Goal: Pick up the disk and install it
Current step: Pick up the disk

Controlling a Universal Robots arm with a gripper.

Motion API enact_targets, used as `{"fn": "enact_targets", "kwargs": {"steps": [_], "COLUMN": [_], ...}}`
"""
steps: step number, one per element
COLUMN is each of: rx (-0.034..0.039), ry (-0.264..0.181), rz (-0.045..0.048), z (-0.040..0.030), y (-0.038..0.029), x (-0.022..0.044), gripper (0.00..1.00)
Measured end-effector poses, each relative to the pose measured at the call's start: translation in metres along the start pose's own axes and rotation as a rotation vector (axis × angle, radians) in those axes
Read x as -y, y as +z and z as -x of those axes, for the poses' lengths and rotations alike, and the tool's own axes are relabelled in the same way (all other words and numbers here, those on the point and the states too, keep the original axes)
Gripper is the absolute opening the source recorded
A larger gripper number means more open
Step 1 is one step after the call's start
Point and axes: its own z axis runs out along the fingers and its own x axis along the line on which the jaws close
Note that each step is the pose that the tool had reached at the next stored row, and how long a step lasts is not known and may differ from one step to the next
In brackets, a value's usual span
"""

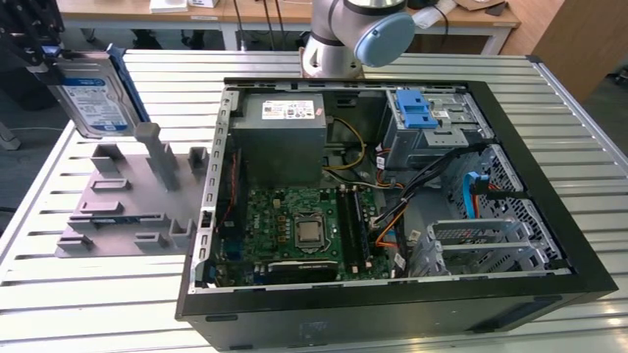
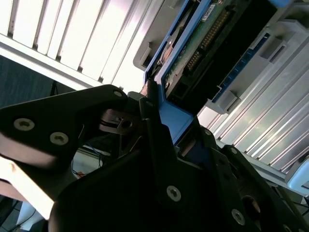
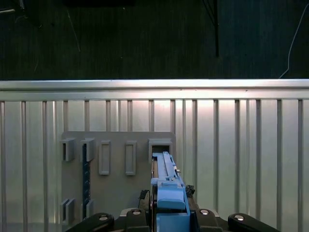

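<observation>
- Ridged, shiny aluminium slats make up the table, which carries an open black metal computer case and a matte grey plastic holder with upright slotted posts.
- Clamped shut on the disk, the black angular gripper holds it upright; the disk hangs directly below the gripper and above the holder.
- On the disk: a flat silver rectangle, a blue-and-white label on its face, and a blue plastic carrier frame along its edges.
- Seen in the second wrist view, a green circuit board covers its other face, just beyond the fingers.
</observation>
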Motion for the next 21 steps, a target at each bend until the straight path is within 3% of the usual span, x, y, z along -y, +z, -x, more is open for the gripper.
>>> {"fn": "enact_targets", "kwargs": {"steps": [21], "rx": [0.0], "ry": [0.0], "rz": [-0.0001], "z": [0.0001], "y": [-0.0197], "x": [0.0004], "gripper": [0.36]}}
